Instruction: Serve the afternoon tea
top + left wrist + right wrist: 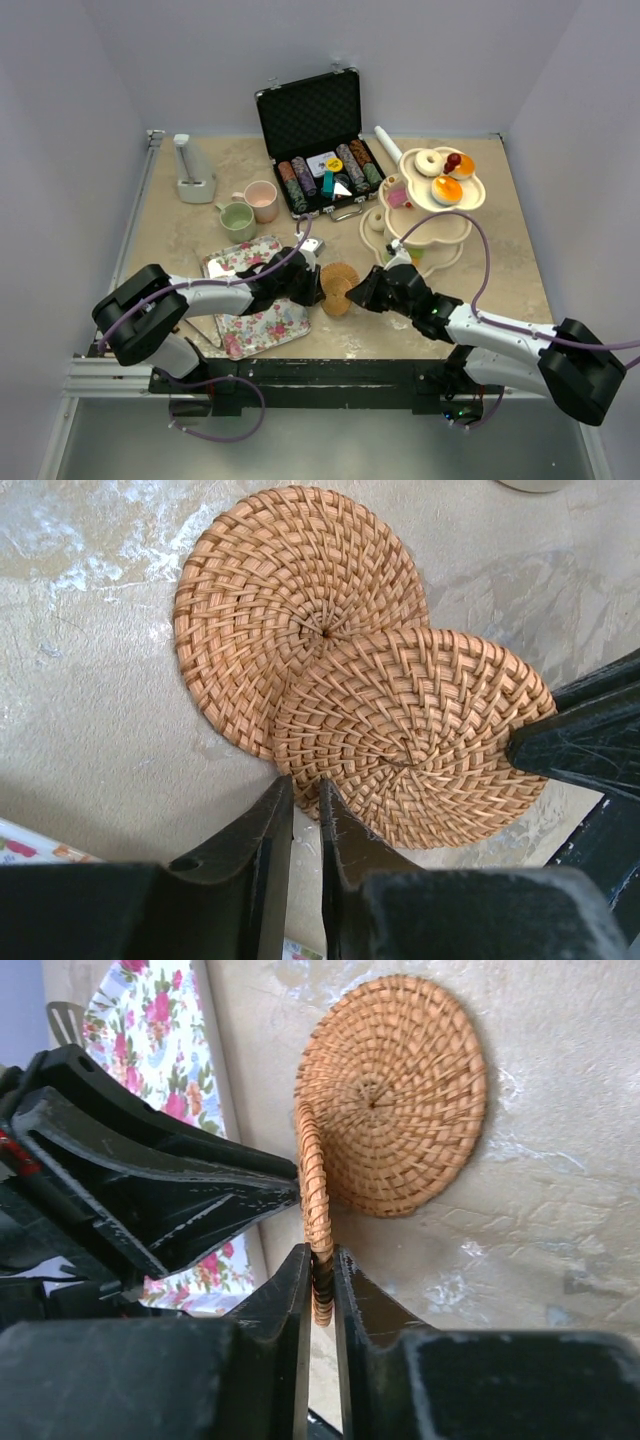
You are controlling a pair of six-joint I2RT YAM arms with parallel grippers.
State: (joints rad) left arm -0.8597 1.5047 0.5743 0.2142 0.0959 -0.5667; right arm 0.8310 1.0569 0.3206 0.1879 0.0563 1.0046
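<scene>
With sweets [447,190] on the far-right stand [474,192] but pink cup [262,200] and green cup [237,220] unserved far left, right fingers [285,1310] pinch a coaster [316,1190] upright, left fingers [262,830] nearly pressed together at its rim.

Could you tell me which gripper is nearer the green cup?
Left. The left gripper sits by the floral tray, diagonally right of the green cup; the right gripper, holding a woven coaster, is farther right.
</scene>
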